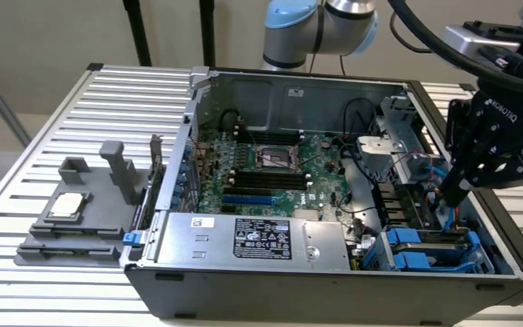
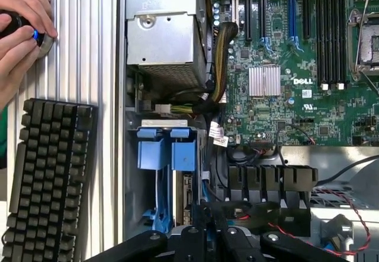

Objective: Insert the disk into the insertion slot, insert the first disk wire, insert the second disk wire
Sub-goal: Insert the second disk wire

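Looking at the near right corner of the case: the drive cage sits there with blue tabs up, and the disk looks already seated inside it. From the wrist view only a sliver of metal shows between the blue carrier tabs. Gripper hangs just beyond the cage, fingers pressed close together, tips down among blue cables; can't tell if it's actually pinching a connector.

Risks:
- tips snagging loose cables, tugging them off the board
- connector misaligned with the disk port, bent pins
- fingers clipping the black fan shroud nearby

Farther back, the motherboard is exposed. A person's hand rests by a keyboard.
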`<state>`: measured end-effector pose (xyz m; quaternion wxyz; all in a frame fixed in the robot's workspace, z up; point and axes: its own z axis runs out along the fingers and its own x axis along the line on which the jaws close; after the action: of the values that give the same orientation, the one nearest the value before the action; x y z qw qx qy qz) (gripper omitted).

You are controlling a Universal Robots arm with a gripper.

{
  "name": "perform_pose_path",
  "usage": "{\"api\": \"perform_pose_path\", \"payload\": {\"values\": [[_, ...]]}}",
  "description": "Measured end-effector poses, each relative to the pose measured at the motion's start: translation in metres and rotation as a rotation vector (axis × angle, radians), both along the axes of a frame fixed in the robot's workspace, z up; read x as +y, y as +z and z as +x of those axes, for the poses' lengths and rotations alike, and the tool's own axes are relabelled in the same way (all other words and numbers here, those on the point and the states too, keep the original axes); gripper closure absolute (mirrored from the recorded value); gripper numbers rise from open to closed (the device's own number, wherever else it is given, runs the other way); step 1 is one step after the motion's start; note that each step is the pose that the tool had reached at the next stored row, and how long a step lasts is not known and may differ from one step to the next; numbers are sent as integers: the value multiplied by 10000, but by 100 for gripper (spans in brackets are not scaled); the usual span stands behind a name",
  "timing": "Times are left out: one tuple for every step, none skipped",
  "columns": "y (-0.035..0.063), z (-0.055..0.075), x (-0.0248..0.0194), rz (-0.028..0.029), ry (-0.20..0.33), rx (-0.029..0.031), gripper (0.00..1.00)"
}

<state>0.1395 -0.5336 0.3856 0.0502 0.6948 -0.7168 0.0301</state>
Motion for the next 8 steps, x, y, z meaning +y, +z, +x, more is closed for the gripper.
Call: {"api": "perform_pose_path", "payload": {"values": [[0,-13,-17,57,1,-2,84],[-2,-24,-35,120,3,-7,84],[-6,-33,-53,214,3,-15,84],[-11,-40,-70,323,3,-30,84],[-16,-46,-88,427,3,-43,84],[-21,-52,-107,526,3,-56,84],[-26,-57,-126,625,3,-71,84],[-31,-62,-146,725,3,-86,84]]}}
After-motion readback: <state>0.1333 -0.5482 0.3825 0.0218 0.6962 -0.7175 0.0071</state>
